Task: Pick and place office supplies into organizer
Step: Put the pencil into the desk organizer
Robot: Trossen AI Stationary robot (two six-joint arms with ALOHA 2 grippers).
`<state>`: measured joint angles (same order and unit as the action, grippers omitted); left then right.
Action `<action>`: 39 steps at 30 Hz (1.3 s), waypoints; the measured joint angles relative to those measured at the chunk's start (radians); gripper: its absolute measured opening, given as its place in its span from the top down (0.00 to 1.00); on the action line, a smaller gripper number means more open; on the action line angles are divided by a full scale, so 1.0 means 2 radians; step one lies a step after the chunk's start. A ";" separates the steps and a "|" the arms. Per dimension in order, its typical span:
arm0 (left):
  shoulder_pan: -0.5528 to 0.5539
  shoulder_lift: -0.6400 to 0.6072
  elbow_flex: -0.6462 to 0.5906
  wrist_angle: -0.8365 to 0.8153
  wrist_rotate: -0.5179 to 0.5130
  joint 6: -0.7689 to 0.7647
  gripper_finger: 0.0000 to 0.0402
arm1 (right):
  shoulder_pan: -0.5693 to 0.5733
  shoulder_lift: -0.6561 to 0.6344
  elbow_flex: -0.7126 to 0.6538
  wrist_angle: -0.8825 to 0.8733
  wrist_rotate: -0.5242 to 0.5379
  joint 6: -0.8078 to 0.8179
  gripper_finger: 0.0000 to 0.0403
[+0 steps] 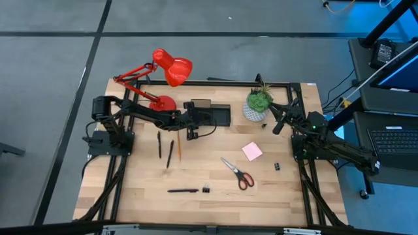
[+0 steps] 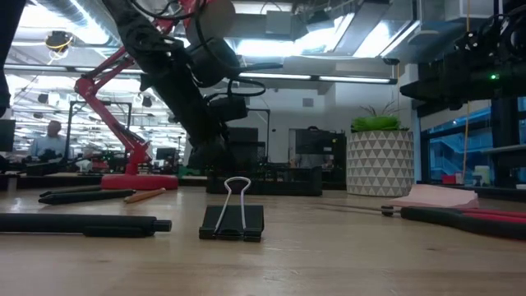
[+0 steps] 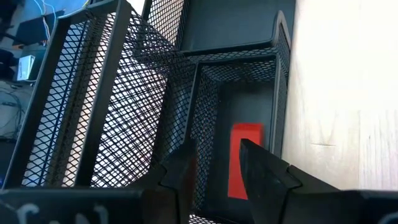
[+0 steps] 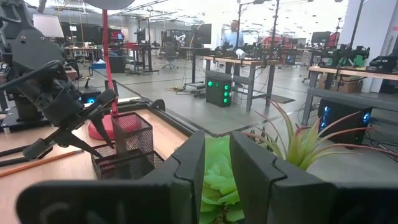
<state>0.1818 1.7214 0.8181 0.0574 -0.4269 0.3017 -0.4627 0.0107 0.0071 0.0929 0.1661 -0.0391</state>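
I see a light wood table (image 1: 274, 196) on a grey floor, with a big bright room of desks behind it. The black mesh organizer (image 1: 210, 113) sits at the back, next to the red lamp (image 1: 171, 68). My left gripper (image 3: 214, 168) hangs over it, fingers a little apart and holding nothing, and a red block (image 3: 244, 160) lies in the bin below. My right gripper (image 4: 216, 163) waits by the plant (image 1: 259, 100), fingers a little apart. The scissors (image 1: 238, 173) lie slanted, handles toward the front. One black pen (image 1: 183, 190) lies sideways
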 joint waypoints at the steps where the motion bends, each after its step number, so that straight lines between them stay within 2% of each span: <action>1: 0.000 0.000 0.000 0.000 0.000 0.000 0.70 | 0.000 0.000 0.000 0.000 0.000 0.000 0.80; 7: -0.003 -0.001 0.000 0.000 -0.004 0.003 0.69 | 0.000 0.000 0.000 0.000 0.000 0.000 0.80; 15: -0.040 -0.040 0.000 -0.002 -0.056 0.017 0.70 | 0.000 0.000 0.000 0.000 0.000 0.000 0.80; 25: -0.100 -0.089 0.000 -0.025 -0.055 -0.175 0.71 | 0.000 0.000 0.000 0.000 0.000 0.000 0.80; 32: -0.121 -0.095 0.000 -0.147 -0.068 -0.324 0.71 | 0.000 0.000 0.000 0.000 0.000 0.000 0.80; 39: -0.120 -0.095 0.000 -0.263 -0.057 -0.469 0.71 | 0.000 0.000 0.000 0.000 0.000 0.000 0.80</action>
<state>-0.0588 1.5322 0.8185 -0.4679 -0.5401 -0.6358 -0.4625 0.0105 0.0071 0.0929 0.1661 -0.0391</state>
